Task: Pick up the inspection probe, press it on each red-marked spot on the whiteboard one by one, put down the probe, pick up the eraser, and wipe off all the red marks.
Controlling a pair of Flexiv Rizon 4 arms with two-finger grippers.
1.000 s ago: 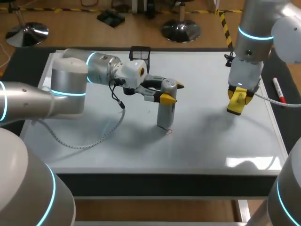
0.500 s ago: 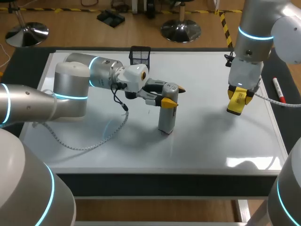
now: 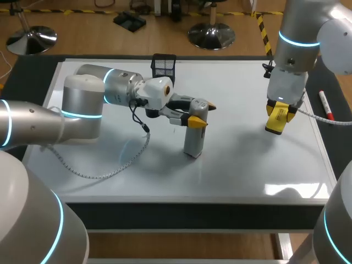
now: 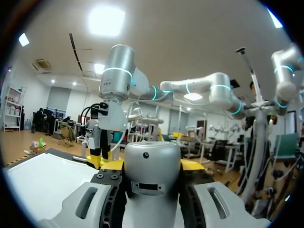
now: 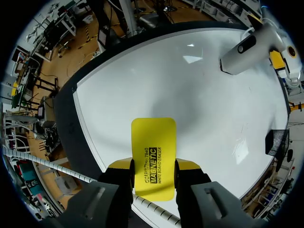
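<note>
Silver-grey inspection probe (image 3: 194, 132) standing nearly upright near the middle of the whiteboard (image 3: 247, 170), lower end down at the board, rounded top clamped from both sides in the left jaws. Left arm (image 3: 82, 110) stretched low across the board from the left side, with a loose cable drooping beneath it. Same probe (image 4: 152, 180) filling the space between the fingers in the left wrist view. Yellow eraser (image 3: 276, 116) gripped in the right jaws, hanging from the right arm (image 3: 297, 49) over the right part of the board, well apart from the probe; flat yellow pad (image 5: 153, 156) pinched on both long edges in the right wrist view. Black mesh basket (image 3: 163, 65) at the far edge of the board. Red marker (image 3: 326, 105) on the dark surface just beside the board's right edge. Red marks too faint to make out.
</note>
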